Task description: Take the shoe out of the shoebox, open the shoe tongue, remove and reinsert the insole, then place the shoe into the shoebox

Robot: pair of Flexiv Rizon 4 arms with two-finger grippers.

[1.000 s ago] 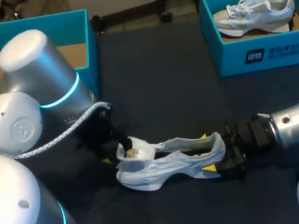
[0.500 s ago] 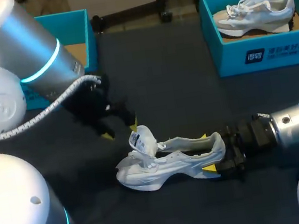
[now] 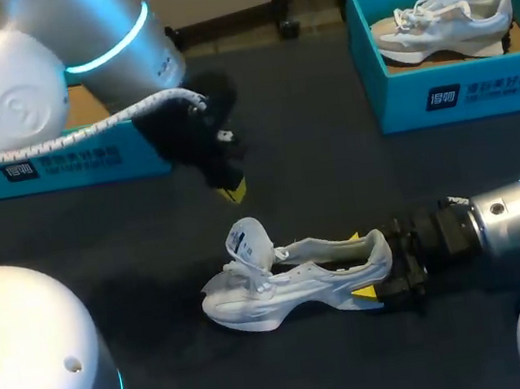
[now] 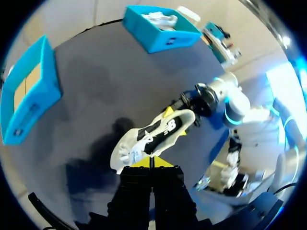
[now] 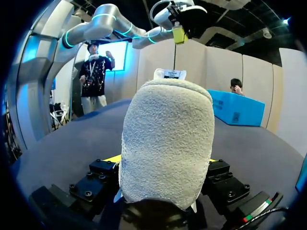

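Head view showed our right claw [image 3: 361, 265] pinching the heel of the shoe [image 3: 275, 295] on the tabletop [image 3: 334, 164], with our left claw [image 3: 231, 192] above it, seemingly pressed together. We feared the upright tongue [image 3: 247, 239] flopping shut, or the shoe twisting in that heel-only grip.

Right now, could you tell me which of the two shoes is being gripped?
The shoe on the table, its heel clamped between the right arm's jaws; the other shoe lies untouched in the right-hand blue shoebox.
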